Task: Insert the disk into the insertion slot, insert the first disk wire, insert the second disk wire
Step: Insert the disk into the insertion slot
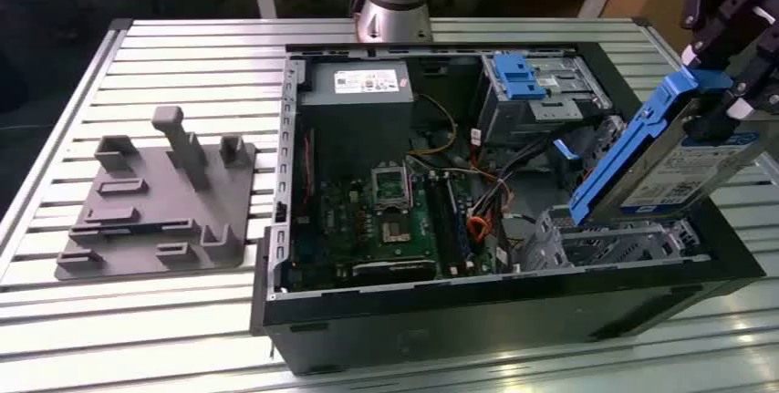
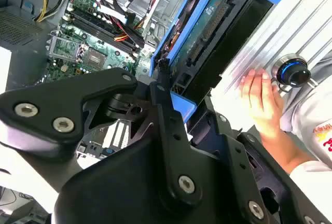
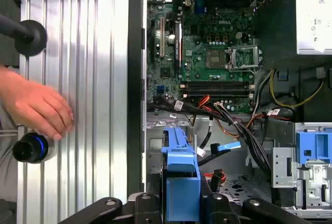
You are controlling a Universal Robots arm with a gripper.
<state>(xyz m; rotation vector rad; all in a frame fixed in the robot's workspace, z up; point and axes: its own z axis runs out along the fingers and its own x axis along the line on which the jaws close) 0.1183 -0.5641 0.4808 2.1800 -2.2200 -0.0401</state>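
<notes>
Insertion step, with black gripper [image 1: 721, 83] clenched on flat silver hard drive in bright blue plastic carrier [image 1: 676, 165], hanging tilted beneath it over perforated silver drive cage [image 1: 615, 247]. Square carrier to cage mouth; lower slowly; steer clear of dark cable bundle [image 3: 249, 137].

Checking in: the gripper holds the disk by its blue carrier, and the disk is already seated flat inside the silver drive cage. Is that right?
Not quite. The gripper does hold the disk by its blue carrier, but the disk is not seated: the exterior view shows it tilted above the silver drive cage.
</notes>
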